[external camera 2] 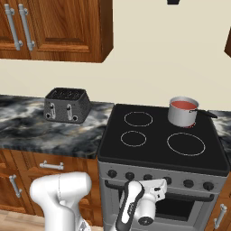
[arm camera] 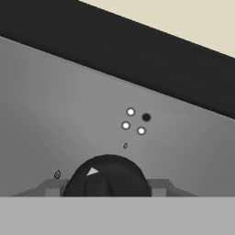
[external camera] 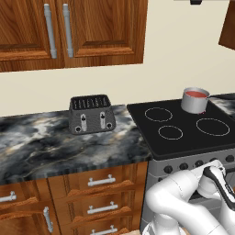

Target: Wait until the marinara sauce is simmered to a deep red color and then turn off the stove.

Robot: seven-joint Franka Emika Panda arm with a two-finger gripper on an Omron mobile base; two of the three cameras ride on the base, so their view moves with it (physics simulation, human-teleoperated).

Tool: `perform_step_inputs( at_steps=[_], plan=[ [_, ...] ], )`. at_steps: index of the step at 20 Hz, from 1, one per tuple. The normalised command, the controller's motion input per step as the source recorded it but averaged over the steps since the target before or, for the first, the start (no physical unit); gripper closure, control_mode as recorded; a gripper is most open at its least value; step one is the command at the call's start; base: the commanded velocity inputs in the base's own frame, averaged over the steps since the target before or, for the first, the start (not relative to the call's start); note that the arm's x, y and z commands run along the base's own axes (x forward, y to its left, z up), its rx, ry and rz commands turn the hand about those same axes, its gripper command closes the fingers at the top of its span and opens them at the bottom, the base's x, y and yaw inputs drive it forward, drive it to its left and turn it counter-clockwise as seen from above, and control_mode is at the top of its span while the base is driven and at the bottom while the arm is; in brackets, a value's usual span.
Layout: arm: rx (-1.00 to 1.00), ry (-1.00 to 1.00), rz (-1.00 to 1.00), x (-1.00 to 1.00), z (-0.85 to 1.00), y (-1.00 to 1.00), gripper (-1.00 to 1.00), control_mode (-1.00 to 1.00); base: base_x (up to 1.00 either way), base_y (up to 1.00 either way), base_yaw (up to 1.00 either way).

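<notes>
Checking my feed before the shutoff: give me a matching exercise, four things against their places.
Things:
1. saucepan
2. toaster
3. end effector
4. marinara sauce

Places:
A. on the marble counter, left of the stove
B. shut on a black knob at the steel front panel
C. red, inside the pan
D. on the back right burner

Pairs: 1-D, 2-A, 3-B, 4-C

Lower part of knob (arm camera: pixel 109 176) cut off, tool fingertips (arm camera: pixel 158 186) half hidden beside knob, saucepan handle (external camera: pixel 222 96) clear of edge
</notes>
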Motion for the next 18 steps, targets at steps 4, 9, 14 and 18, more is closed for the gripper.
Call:
perform_step_inputs(
  at_steps=[4,9,14,18],
  plan=[
    [0.00,0.00,0.00,0.00,0.00,0.00,1.00,-1.00,0.00,0.00,0.00],
    [0.00,0.00,0.00,0.00,0.00,0.00,1.00,-1.00,0.00,0.00,0.00],
    [0.00,0.00,0.00,0.00,0.00,0.00,1.00,-1.00,0.00,0.00,0.00],
    [0.00,0.00,0.00,0.00,0.00,0.00,1.00,-1.00,0.00,0.00,0.00]
  ],
)
